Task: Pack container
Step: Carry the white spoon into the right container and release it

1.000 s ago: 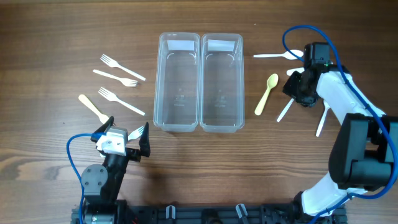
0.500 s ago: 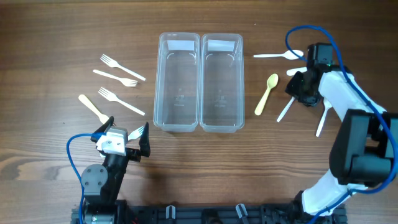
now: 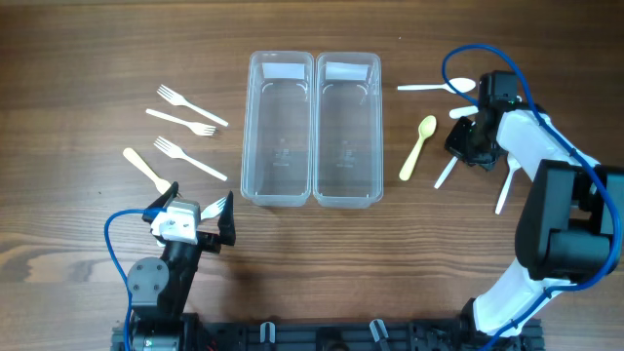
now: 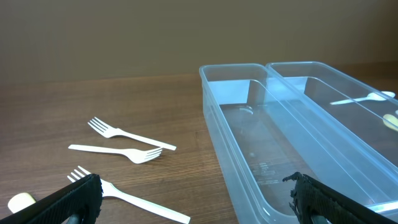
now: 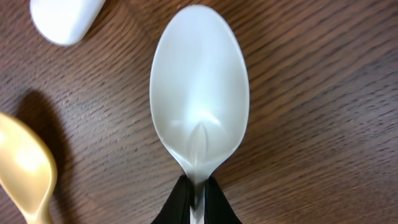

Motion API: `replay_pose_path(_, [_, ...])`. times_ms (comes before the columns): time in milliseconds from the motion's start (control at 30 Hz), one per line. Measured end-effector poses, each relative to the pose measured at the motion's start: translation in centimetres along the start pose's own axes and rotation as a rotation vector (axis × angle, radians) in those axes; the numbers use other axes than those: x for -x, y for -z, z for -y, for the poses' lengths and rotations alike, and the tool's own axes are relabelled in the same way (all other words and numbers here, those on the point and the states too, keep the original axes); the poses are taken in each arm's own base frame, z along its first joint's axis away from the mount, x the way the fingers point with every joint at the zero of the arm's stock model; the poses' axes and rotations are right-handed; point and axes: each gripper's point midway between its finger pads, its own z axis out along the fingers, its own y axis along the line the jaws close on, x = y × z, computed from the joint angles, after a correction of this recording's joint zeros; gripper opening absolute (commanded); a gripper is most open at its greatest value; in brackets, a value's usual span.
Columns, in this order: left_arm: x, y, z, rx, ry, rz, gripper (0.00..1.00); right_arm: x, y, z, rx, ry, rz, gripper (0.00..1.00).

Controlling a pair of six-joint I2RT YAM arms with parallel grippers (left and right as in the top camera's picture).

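Note:
Two clear empty containers stand side by side, the left one [image 3: 280, 129] and the right one [image 3: 347, 129]; both also show in the left wrist view [image 4: 261, 124]. My right gripper [image 3: 468, 141] is right of them, low over the table and shut on the neck of a white spoon [image 5: 199, 93], fingertips pinched together [image 5: 198, 196]. The spoon's handle [image 3: 447, 174] sticks out down-left. A yellow spoon [image 3: 419, 146] lies just left of it. My left gripper [image 3: 195, 207] is open and empty near the front left [image 4: 193, 211].
Three white forks [image 3: 190, 105] and a cream utensil [image 3: 143, 168] lie left of the containers. A white spoon [image 3: 434, 87] lies at the back right, another white handle end [image 3: 458, 112] by my right gripper, another white handle [image 3: 504, 190] to its right.
My right gripper has shifted very slightly over the white spoon. The left arm and the other utensils have not moved.

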Motion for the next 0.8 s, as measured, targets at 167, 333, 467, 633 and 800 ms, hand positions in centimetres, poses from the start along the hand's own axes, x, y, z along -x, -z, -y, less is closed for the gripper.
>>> replay_pose_path(167, [0.0, 0.0, 0.0, 0.000, 0.000, 0.000, 1.00, 2.9, 5.8, -2.0, 0.087, 0.075, 0.147, 0.04])
replay_pose_path(333, [0.0, 0.0, 0.0, 0.000, 0.000, 0.000, 1.00, 5.6, 17.0, -6.9, 0.304, 0.145, 0.407, 0.04])
replay_pose_path(467, [0.0, 0.0, 0.0, 0.000, 0.000, 0.000, 1.00, 0.8, 19.3, -16.1, 0.546, 0.405, 0.399, 0.04])
replay_pose_path(633, [0.0, 0.0, 0.0, 0.000, 0.000, 0.000, 1.00, -5.4, 19.5, -21.8, 0.620, 0.616, 0.356, 0.04])
replay_pose_path(800, [0.0, 0.0, 0.0, 0.000, 0.000, 0.000, 1.00, -6.7, 15.2, -22.4, 0.566, 0.633, 0.261, 0.55])
